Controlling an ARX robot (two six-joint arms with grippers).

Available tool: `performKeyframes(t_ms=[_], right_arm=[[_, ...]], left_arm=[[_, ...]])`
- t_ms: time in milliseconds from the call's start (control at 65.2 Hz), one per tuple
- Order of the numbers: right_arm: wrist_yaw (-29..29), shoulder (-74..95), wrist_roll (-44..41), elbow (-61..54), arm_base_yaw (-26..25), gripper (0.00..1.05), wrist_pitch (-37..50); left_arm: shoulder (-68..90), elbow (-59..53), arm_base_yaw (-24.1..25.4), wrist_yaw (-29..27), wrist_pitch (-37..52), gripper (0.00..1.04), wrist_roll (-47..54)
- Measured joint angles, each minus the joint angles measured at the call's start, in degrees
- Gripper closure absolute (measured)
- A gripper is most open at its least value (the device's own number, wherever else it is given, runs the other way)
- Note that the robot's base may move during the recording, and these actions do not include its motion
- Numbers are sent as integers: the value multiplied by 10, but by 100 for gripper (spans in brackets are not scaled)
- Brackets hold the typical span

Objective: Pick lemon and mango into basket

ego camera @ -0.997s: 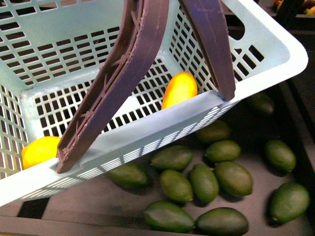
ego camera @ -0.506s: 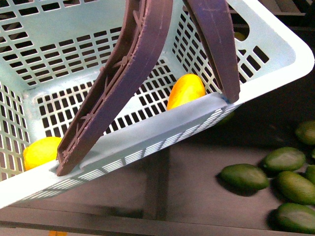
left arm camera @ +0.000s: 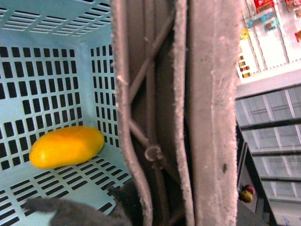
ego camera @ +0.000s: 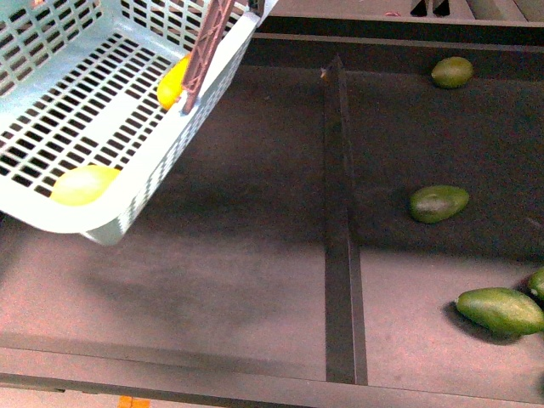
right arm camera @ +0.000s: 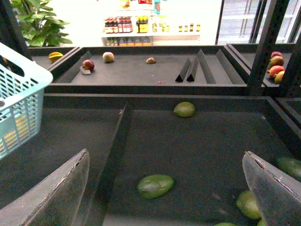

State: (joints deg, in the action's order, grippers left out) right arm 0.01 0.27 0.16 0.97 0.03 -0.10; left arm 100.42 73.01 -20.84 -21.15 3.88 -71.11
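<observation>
The light teal basket (ego camera: 93,127) hangs tilted above the dark shelf at the upper left of the front view. A rounded yellow lemon (ego camera: 83,184) lies in its low near corner. The yellow-orange mango (ego camera: 172,81) rests against the wall by the brownish-purple handle (ego camera: 206,51). In the left wrist view the one raised handle fills the middle, my left gripper (left arm camera: 160,202) is shut on it, and the mango (left arm camera: 66,146) lies on the slotted floor. My right gripper (right arm camera: 164,197) is open over the shelf with nothing between its fingers (right arm camera: 56,197).
Green oval fruits (ego camera: 439,203) lie scattered on the right section of the shelf, one (right arm camera: 155,185) below my right gripper. A raised divider (ego camera: 342,221) splits the shelf. A farther bin (right arm camera: 141,68) holds a few reddish fruits.
In the front view the basket has moved up and to the left and looks much smaller. The green fruits once beneath it now appear on the right side.
</observation>
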Motion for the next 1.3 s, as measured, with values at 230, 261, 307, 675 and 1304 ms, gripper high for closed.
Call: performKeyframes(t_ms=[230, 261, 307, 675, 1304], right_arm=[[0, 0, 0, 0, 0, 9, 0], [0, 0, 0, 0, 0, 9, 0], [0, 0, 0, 0, 0, 9, 0], [0, 0, 0, 0, 0, 9, 0], [0, 0, 0, 0, 0, 9, 0]], left_arm=[[184, 168, 32, 23, -23, 91, -123], [205, 188, 33, 26, -29, 91, -130], [237, 222, 34, 29, -42, 91, -140], [340, 326, 40, 29, -172, 91, -223], [53, -124, 64, 74, 211, 27, 149]])
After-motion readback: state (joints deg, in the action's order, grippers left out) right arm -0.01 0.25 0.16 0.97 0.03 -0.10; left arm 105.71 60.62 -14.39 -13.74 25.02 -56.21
